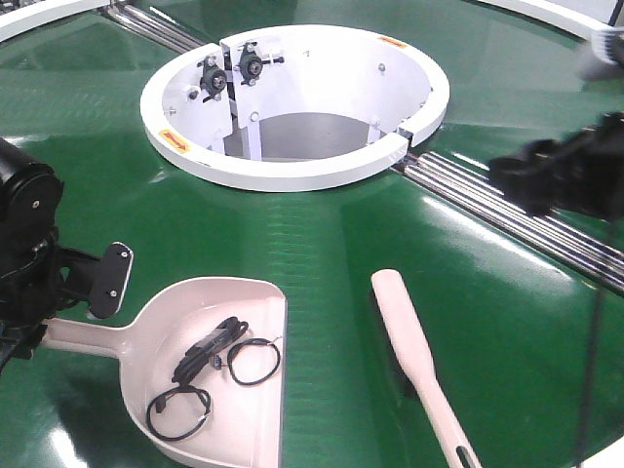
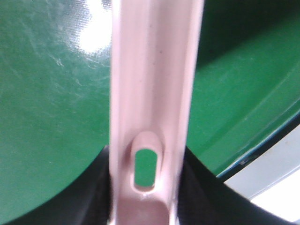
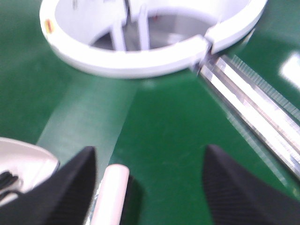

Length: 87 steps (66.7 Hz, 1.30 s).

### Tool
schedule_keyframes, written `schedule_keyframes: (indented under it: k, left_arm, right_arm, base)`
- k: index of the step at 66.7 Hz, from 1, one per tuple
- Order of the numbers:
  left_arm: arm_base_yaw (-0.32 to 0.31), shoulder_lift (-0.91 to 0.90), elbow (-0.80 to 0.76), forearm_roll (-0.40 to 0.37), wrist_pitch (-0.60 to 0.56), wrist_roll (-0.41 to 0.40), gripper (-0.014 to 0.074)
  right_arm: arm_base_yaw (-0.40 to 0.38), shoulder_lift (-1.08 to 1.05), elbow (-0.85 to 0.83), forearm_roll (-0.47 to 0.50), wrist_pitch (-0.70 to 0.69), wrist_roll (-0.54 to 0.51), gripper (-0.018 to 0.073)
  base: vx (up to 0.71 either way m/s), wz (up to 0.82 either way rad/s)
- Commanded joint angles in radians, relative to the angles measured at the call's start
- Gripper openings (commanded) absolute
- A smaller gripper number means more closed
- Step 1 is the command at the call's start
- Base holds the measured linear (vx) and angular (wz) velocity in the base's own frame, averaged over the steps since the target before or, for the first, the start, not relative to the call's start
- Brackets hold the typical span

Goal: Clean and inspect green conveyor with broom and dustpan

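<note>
**Green conveyor**: glossy dark-green belt that carries all items. It surrounds a white ring set toward the far edge. Silver rollers run from the ring toward the right edge.

**Dustpan**: pale beige scoop lying on the belt near the near-left corner. The straight front edge faces right and the handle points to the left edge. It holds a tangle of black cords, some bundled and some in loose loops. In the left wrist view the slot hole in the handle shows green belt through it.

**Broom**: pale beige-pink brush lying on the belt just right of the dustpan, apart from it. The head points toward the ring and the handle tapers to the near edge. Dark bristles show along its left side.

**Left hand**: at the left edge, closed on the dustpan handle, with dark fingers pressed to both sides of it.

**Right hand**: spread wide and holding nothing. It is above the belt by the rollers near the right edge, blurred in the front view. The broom's head tip sits below, near one finger.
</note>
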Motion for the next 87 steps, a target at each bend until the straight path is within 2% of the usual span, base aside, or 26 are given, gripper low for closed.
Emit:
schedule_keyframes:
  k: [1, 13, 30, 46, 87]
  left_arm:
    - [-0.008, -0.034, -0.029, -0.002, 0.019, -0.012, -0.0023]
    - [-0.008, -0.034, -0.029, -0.002, 0.019, -0.012, -0.0023]
    - [-0.008, -0.034, -0.029, -0.002, 0.019, -0.012, -0.0023]
    - [-0.008, -0.034, -0.029, -0.002, 0.019, -0.012, -0.0023]
    - [-0.008, -0.034, -0.029, -0.002, 0.018, -0.012, -0.0023]
  right_arm:
    - [-0.008, -0.169, 0.098, -0.003, -0.168, -0.005, 0.0293]
    - [-0.008, -0.449, 0.283, 0.011, -0.265, -0.005, -0.0014]
    - [-0.008, -0.685, 0.373, 0.013, -0.264, -0.005, -0.001]
    - [-0.008, -0.692, 0.373, 0.054, -0.245, -0.005, -0.0008]
    - [-0.008, -0.692, 0.373, 0.055, -0.246, -0.005, -0.0008]
  base:
    - [0.0, 0.0]
    - [0.0, 0.0]
    - [0.0, 0.0]
    - [0.0, 0.0]
    - [0.0, 0.0]
